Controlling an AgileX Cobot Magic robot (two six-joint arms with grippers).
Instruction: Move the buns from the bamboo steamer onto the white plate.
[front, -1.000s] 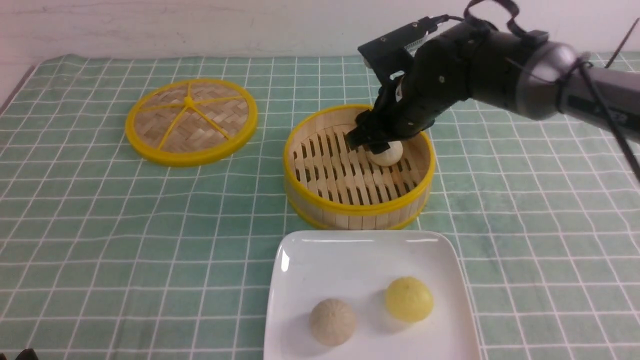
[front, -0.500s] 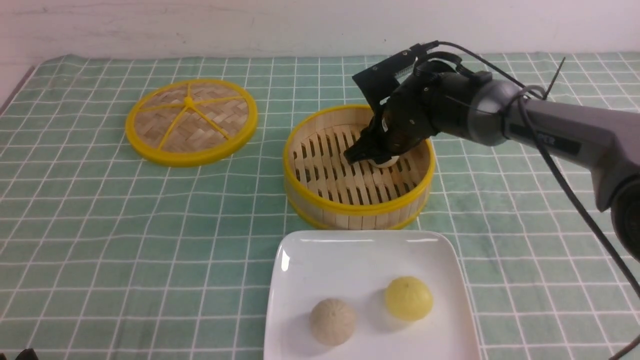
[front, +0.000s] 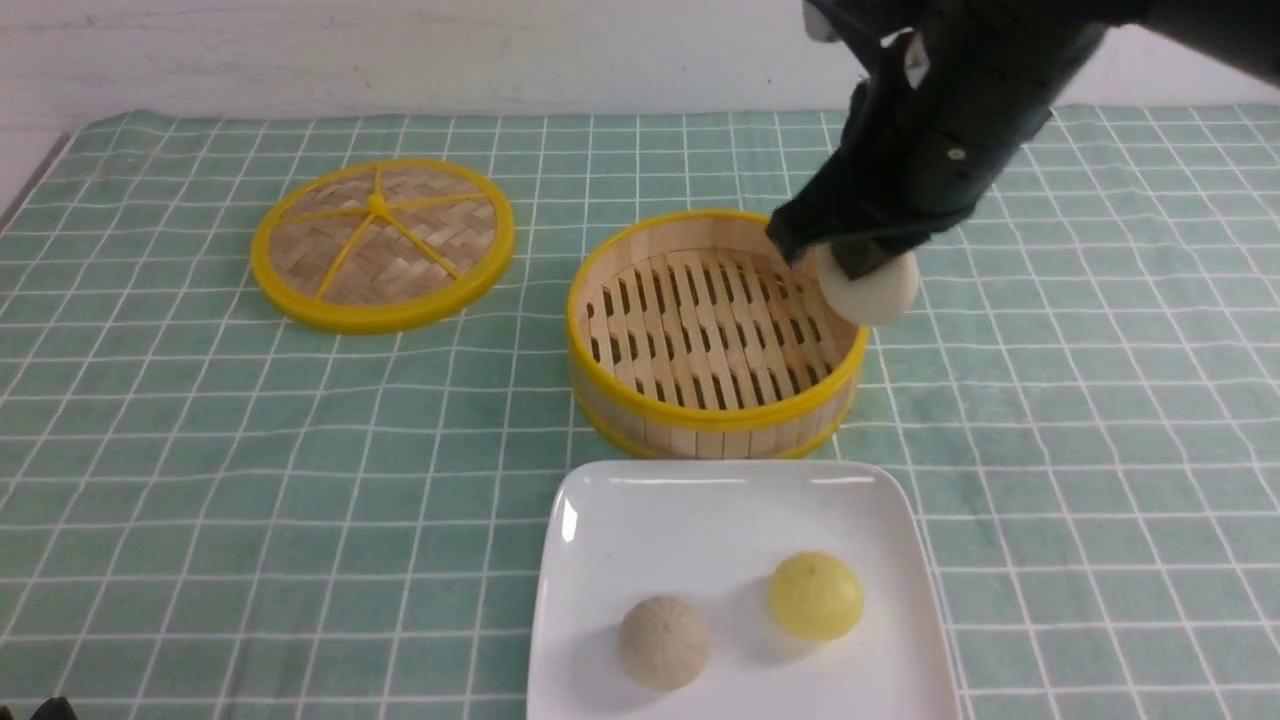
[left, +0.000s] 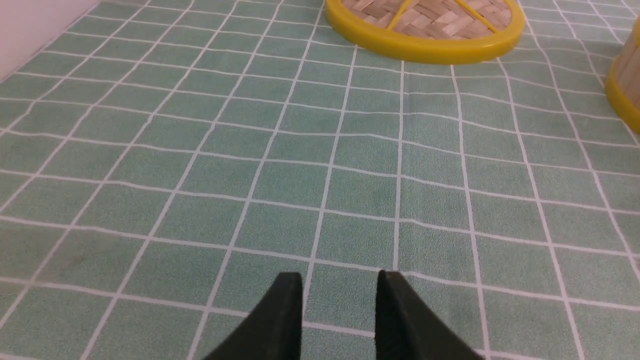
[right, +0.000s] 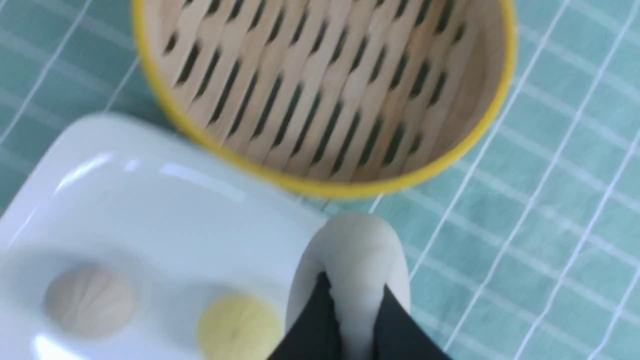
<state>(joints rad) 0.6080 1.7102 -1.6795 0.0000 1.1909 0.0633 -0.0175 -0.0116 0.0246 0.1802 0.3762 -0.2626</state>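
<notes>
My right gripper (front: 845, 265) is shut on the off-white cream bun (front: 872, 290), holding it in the air above the right rim of the bamboo steamer (front: 715, 420). The right wrist view shows this bun (right: 357, 250) pinched and squeezed between the fingers of that gripper (right: 352, 295). Below it lie the steamer (right: 320, 187), with nothing on its slatted floor, and the white plate (right: 150, 210). The pale yellow bun (front: 815, 595) rests on the white plate (front: 640, 520) near its right side. My left gripper (left: 340, 285) hovers low over the green cloth, open and holding nothing.
A greyish-tan bun (front: 663, 642) sits on the plate to the left of the yellow one. The flat woven lid (front: 382, 242) with yellow spokes lies on the checked cloth at the far left. The plate stands just in front of the steamer.
My right gripper closed on the cream bun inside the steamer and has lifted it up and to the right, out over the rim. The steamer now holds nothing.
</notes>
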